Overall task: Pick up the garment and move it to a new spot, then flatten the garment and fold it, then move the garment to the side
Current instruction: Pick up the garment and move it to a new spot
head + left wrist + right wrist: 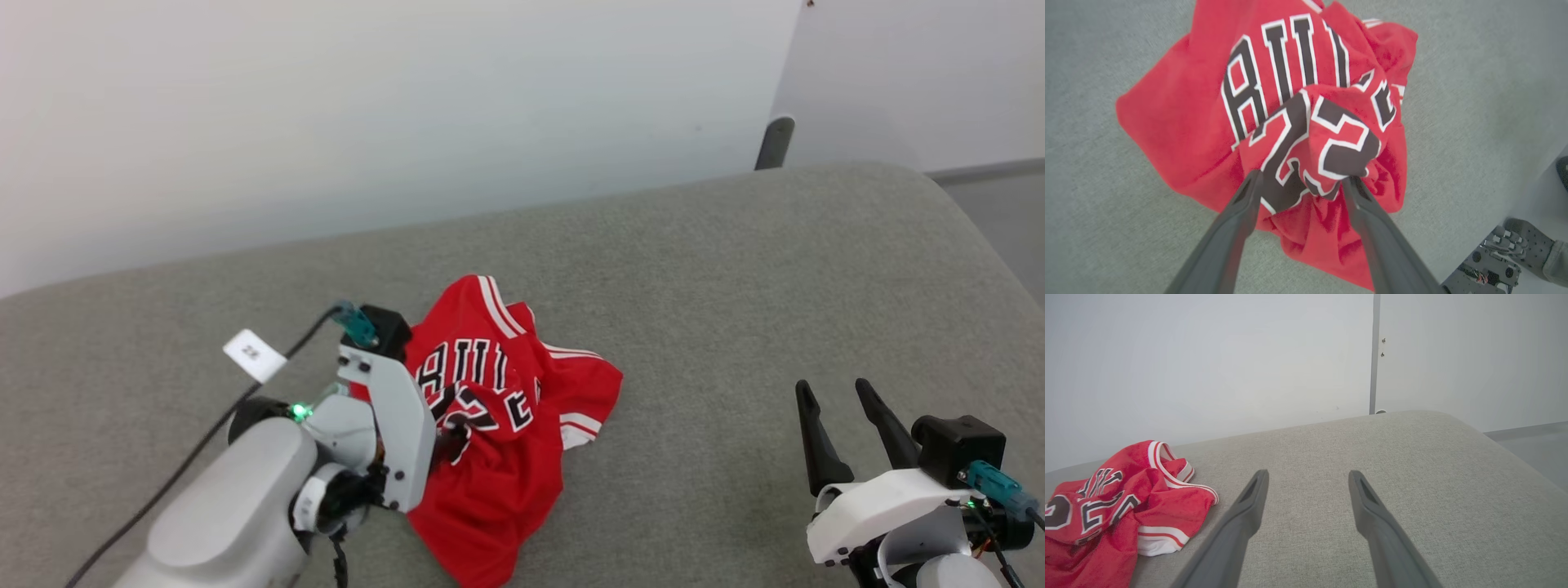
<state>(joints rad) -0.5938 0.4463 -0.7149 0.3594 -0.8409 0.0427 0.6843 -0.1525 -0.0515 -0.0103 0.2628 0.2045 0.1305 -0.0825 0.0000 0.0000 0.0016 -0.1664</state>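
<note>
Grey woven padded surface [735, 269] below plain white wall [408, 106]. Crumpled red jersey-style garment [506, 425] with black white-edged lettering, left of centre on it. Left gripper [1302, 181] spread wide, fingers [1249, 196] hovering above the garment, unclenched. Right gripper [833, 390] released, well apart from garment.

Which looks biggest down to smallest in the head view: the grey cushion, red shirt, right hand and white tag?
1. grey cushion
2. red shirt
3. right hand, though it sits nearer the camera, which may flatter its size
4. white tag
</note>
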